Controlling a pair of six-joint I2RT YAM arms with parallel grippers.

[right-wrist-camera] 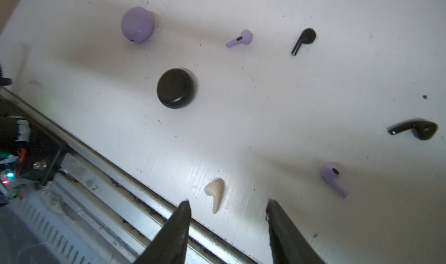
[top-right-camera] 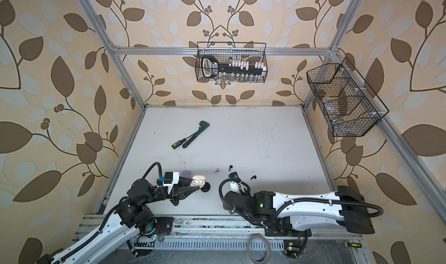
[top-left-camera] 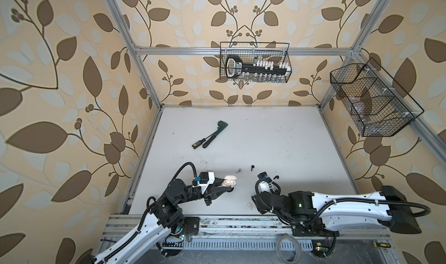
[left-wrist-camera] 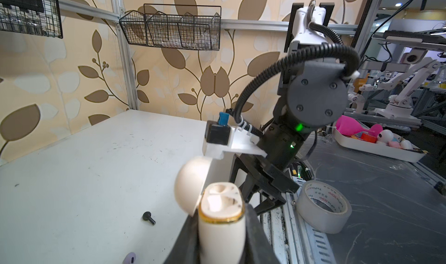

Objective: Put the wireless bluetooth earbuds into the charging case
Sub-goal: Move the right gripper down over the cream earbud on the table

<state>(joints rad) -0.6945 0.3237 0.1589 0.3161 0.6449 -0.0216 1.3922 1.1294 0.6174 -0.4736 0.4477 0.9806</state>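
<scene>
Pick-up step: hovering w/ R fingers (right-wrist-camera: 173, 233) apart over cream-white stemmed plastic earbud (right-wrist-camera: 214, 195) on white worktop (right-wrist-camera: 265, 106) nr front edge. Holding open cream-white charging case (left-wrist-camera: 220, 226) clamped in L fingers (left-wrist-camera: 183, 248). Next, prob.: lower, straddle stem, pinch.

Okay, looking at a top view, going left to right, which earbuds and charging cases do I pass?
Cream case, open → lavender earbud → cream-white earbud → black earbud → second black earbud. Left out: the lavender case and black case, which overlap the cream one sideways.
</scene>
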